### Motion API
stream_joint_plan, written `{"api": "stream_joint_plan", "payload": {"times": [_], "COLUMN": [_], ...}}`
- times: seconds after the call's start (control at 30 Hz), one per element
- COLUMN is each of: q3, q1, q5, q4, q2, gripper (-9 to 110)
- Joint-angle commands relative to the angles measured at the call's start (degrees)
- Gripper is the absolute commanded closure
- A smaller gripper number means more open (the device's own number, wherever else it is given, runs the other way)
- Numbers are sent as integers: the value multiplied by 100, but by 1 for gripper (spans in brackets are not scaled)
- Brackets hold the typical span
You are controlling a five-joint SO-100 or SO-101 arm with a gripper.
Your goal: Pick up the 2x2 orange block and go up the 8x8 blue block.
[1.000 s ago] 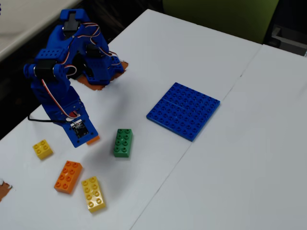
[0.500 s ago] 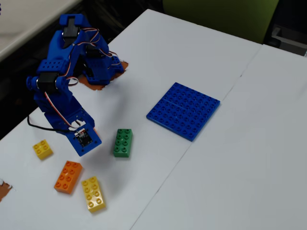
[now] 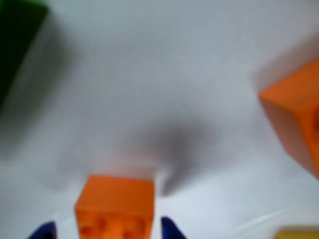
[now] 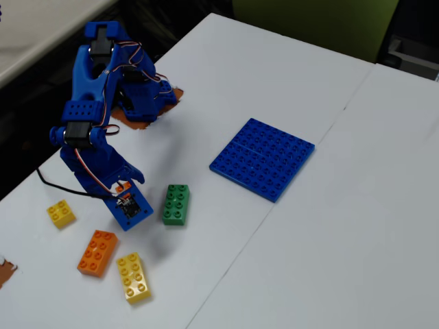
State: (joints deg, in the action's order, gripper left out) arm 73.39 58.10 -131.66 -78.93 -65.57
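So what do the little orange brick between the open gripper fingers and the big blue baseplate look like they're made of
2x2 orange block: it looks like molded hard plastic, with a smooth, slightly glossy look; round studs and crisp square edges show, though the wrist view is blurred.
8x8 blue block: probably the same kind of plastic, a thin rigid plate in uniform saturated blue with an even grid of studs and a faint sheen.

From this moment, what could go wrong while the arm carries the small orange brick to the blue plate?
1. The fingers are still open around the 2x2 orange block; if they grip only its lower edges, it might slip.
2. The green brick lies between the arm and the 8x8 blue block; a low pass may hit it.
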Motion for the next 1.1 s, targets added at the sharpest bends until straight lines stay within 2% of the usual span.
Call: {"api": "stream_joint_plan", "payload": {"times": [0.0,0.47,1.07], "q3": [26,598,686], "q1": [26,9,-62], "q5": [18,35,141], "q4": [53,387,562], "q2": [-343,-580,-694], "gripper": [76,78,98]}}
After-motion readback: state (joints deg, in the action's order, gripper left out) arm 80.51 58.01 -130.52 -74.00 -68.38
